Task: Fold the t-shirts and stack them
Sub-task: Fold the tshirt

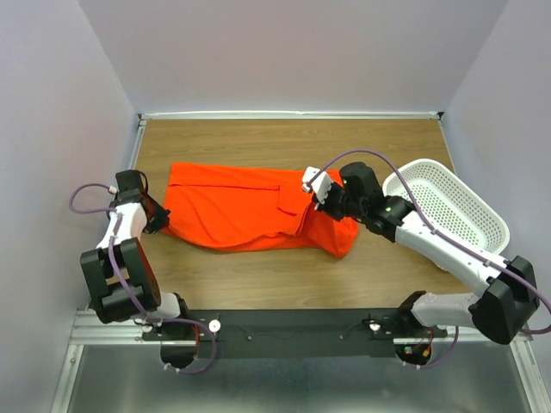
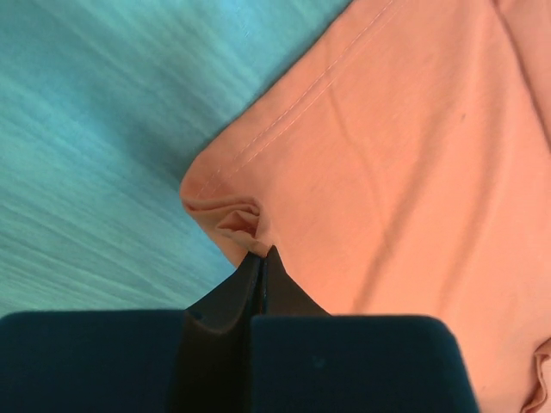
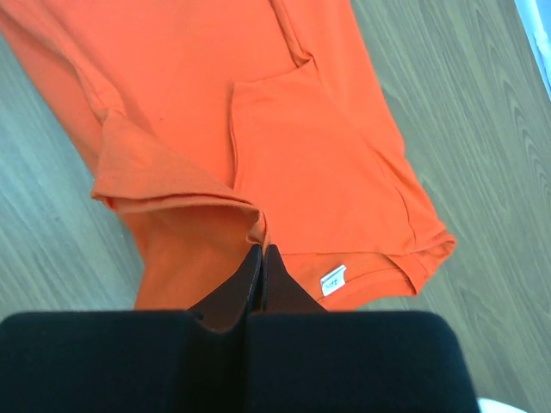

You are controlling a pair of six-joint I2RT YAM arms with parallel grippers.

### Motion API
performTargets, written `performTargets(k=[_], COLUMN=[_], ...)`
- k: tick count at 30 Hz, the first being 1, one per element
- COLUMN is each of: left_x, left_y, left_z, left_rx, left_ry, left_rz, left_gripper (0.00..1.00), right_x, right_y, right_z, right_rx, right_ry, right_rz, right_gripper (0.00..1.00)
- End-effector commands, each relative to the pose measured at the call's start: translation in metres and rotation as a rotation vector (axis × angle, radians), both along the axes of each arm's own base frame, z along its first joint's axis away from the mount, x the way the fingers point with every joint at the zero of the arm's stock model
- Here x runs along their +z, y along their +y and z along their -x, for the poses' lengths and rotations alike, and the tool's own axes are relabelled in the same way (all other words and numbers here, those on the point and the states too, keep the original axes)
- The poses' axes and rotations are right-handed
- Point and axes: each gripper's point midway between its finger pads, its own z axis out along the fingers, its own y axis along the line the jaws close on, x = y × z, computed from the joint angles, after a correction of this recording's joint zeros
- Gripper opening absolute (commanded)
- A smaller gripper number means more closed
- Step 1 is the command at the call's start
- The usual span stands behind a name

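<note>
Orange t-shirt [image 1: 232, 206] lies lengthwise between the left pincer [image 1: 160, 219] and right pincer [image 1: 325, 205], each clamped on its nearest end of the cloth.

The t-shirt [image 1: 232, 206], plain bright orange, runs from the black left pincer [image 2: 261, 258] to the black right pincer [image 3: 261, 254]. A small white label [image 3: 333, 280] with dark print sits just beside the right pincer's tips. Under both pincers the counter [image 1: 284, 275] shows brown wood grain. On the outer side of the right pincer, the basket [image 1: 456, 206] is white, patterned with rows of small holes.
</note>
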Motion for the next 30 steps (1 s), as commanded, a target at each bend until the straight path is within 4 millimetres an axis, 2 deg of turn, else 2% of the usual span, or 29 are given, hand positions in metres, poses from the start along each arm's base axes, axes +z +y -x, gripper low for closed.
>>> performTargets(k=[1,13,20,30], left_x=[0.009,0.001,0.001,-0.002], left_y=[0.005,0.008,0.009,0.010], left_z=[-0.018,-0.050,-0.062,-0.067], left_rx=[-0.015,-0.033,-0.059,-0.070], left_ry=[-0.041,-0.044,-0.051,-0.048], left_rz=[-0.002,0.036,0.047,0.052], left_gripper=[0.00,0.00,0.00,0.00], right_x=[0.019,0.018,0.012,0.008], right_y=[-0.002,-0.013,-0.013,-0.015], right_z=[-0.021,-0.041,-0.043,-0.044], right_rx=[-0.073,-0.160,-0.169,-0.176], right_ry=[-0.057,-0.085,-0.078,-0.073], right_rz=[-0.029,-0.019,-0.011,-0.009], right_gripper=[0.01,0.01,0.01,0.01])
